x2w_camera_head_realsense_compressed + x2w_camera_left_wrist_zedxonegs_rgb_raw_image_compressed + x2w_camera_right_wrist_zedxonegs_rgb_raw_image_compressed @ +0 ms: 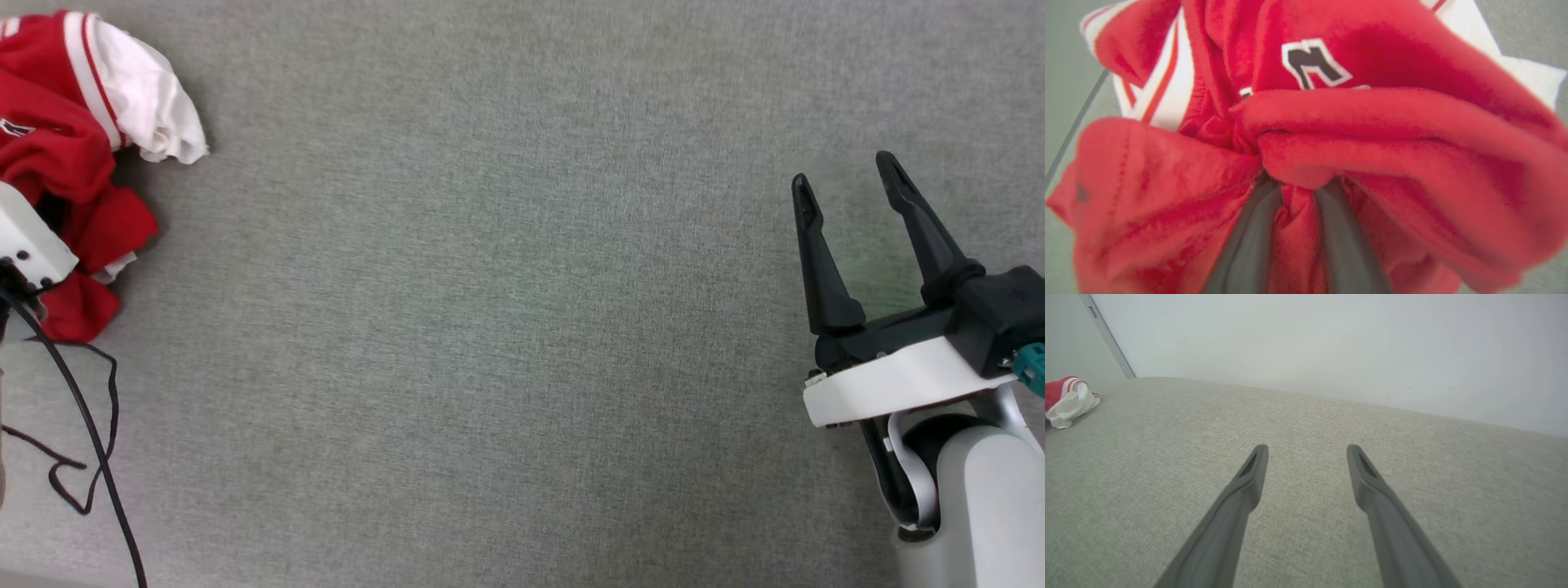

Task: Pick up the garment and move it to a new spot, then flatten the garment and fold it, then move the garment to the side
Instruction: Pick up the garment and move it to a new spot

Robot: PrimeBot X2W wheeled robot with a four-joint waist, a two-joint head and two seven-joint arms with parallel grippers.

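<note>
The garment (57, 163) is found crumpled at the far left of the grey surface (522, 327), directly at the left gripper (1298, 190), whose jaws are clamped on a red fold. The right gripper (845, 173) is held apart and empty, well away on the opposite side. The left fingertips are buried in cloth. The garment is cut off at the head view's edge, so no long axis can be judged.

1. Head view: the light is bright and even, with no glare on the grey cloth surface (522, 327). A soft shadow hugs the right edge of the garment (73, 122) at upper left.
2. Left wrist view: the red folds look soft and smeared, worst toward the lower corners. The two dark fingers (1245, 253) at bottom centre are out of focus.
3. Right wrist view: the centre is sharp. The surface's far edge bows from wide-angle distortion, under an evenly lit pale wall (1331, 343).
</note>
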